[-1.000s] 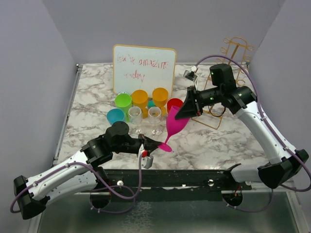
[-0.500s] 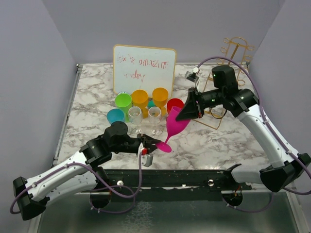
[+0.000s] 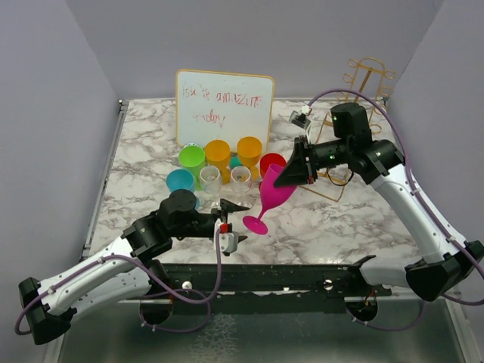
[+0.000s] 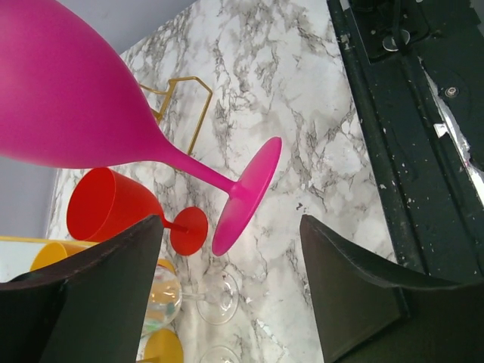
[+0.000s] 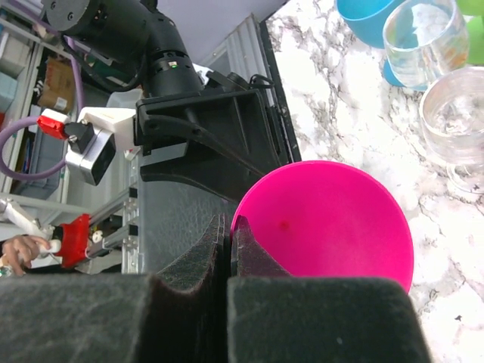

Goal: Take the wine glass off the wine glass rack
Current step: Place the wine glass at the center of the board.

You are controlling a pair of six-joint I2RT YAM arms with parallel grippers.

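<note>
First, the marble tabletop (image 3: 151, 144), broad and flat, carrying almost everything else. At its back, propped upright, a whiteboard (image 3: 224, 106) with red handwriting. At the far right corner, also upright, the gold wine glass rack (image 3: 368, 76), partly hidden behind the right arm (image 3: 408, 197), with no glass visible on the loop hooks that show. In front of the whiteboard, grouped closely, some coloured cups (image 3: 218, 155) and two clear glasses (image 3: 227, 180), probably only bystanders to be avoided. To the right of this group, off the rack and in front of its wire base, the pink wine glass (image 3: 272, 193), tilted, bowl high toward the right, foot low toward the left. Tilted so because of the right end effector (image 3: 290, 175): pressed together on the rim of the bowl, with the thin wall caught between the two fingers, as shown plainly from the right wrist. Gripped at the rim only, therefore likely to swing or slip if moved quickly. Just beside the foot, the left end effector (image 3: 234, 221), spread wide and pinching nothing, the foot lying ahead of the gap and apart from both fingers in the left wrist view. The foot not resting on the tabletop but hanging well above it. Judging from this, removal from the rack already done; left to do, probably, standing the glass up and releasing it.
</note>
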